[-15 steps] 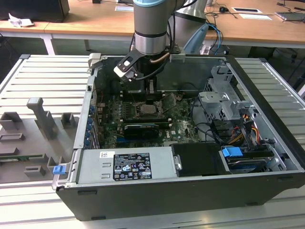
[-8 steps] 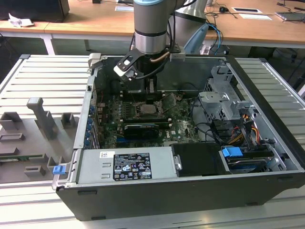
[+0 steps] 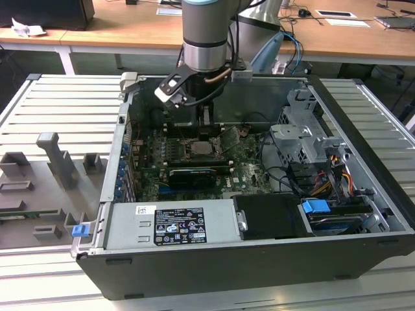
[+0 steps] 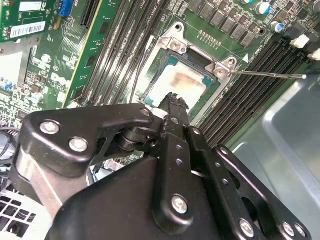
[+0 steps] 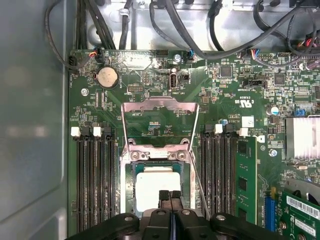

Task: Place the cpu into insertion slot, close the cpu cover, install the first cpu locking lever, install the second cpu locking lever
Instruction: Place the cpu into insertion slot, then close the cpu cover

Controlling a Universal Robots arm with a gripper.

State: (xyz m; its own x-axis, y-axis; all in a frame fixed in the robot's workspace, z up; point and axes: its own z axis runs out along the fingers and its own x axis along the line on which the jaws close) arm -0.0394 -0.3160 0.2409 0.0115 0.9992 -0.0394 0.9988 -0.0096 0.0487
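Observation:
The cpu (image 5: 156,186) lies flat in the insertion slot (image 5: 125,175), pale metal face up; it also shows in the second wrist view (image 4: 184,84). The cpu cover (image 5: 159,105) is swung open and lies back over the green board, which shows through its window. A thin locking lever (image 4: 270,75) sticks out free beside the slot, seen too as a wire (image 5: 200,186) along the frame. My gripper (image 5: 170,196) is shut with nothing in it, its fingertips (image 4: 175,102) just above the cpu's near edge. In the exterior view the gripper (image 3: 205,122) hangs inside the case over the slot (image 3: 203,150).
Long black memory slots (image 5: 95,180) flank the socket on both sides, one holding a green module (image 5: 245,185). Cables (image 5: 200,40) run along the board's edge. A grey case wall (image 5: 30,125) stands close by. A drive cage (image 3: 301,139) and power supply (image 3: 172,223) fill the case.

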